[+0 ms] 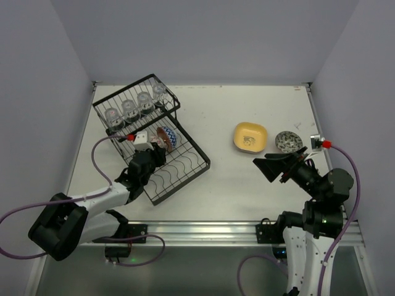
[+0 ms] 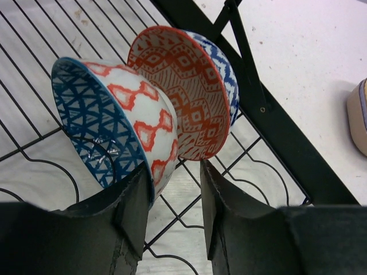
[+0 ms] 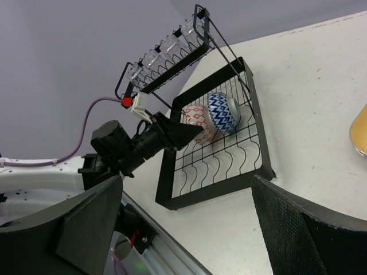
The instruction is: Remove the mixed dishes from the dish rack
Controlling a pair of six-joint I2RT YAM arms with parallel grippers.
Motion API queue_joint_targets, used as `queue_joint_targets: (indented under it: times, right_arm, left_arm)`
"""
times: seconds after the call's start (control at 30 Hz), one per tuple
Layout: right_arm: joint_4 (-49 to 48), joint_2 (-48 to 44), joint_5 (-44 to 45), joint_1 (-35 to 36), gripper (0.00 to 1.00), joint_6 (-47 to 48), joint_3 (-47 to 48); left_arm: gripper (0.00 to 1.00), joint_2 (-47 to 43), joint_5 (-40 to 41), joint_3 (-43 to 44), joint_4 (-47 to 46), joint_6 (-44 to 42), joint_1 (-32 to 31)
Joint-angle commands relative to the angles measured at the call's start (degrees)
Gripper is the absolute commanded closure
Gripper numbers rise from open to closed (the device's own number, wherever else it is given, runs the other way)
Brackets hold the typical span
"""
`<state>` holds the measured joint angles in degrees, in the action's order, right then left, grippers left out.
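Black joints, white links: the left arm (image 1: 92, 200) and right arm (image 1: 321, 191). Purple cables (image 1: 94, 157) with red plugs (image 1: 131, 137) trail each; the left gripper (image 2: 174, 167) is matte black.

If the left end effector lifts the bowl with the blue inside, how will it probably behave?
The blue-lined bowl looks glazed and rigid, so probably stiff, breakable and slippery against the fingers. It stands tilted on edge beside the red-patterned bowl, so it may roll or knock that neighbour when moved.

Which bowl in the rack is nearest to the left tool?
The blue-inside bowl, its rim by the left tool; the red-inside bowl stands behind it.
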<state>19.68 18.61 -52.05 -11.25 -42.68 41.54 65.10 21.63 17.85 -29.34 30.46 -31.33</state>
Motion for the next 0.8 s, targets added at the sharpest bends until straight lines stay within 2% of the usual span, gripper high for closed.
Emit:
queue_joint_targets:
  times: [0.0, 0.43, 0.57, 0.77]
  right_arm:
    - [-0.4, -0.4, -1.3, 0.0, 0.06, -0.3, 2.1]
    - [-0.8, 0.0, -1.1, -0.1, 0.06, 0.0, 2.3]
    - [-0.2, 0.0, -1.1, 0.0, 0.06, 0.5, 2.8]
    - [0.2, 0.1, -1.1, 0.0, 0.06, 0.7, 2.9]
  left_arm:
    - [0.6, 1.8, -1.1, -1.2, -6.8, 0.3, 1.7]
    - [0.85, 3.5, -1.9, -2.5, -11.1, 0.8, 1.7]
    - [0.98, 3.5, -2.2, -3.1, -12.7, 0.9, 1.8]
    - [1.0, 2.5, -3.3, -5.1, -16.8, 1.4, 1.7]
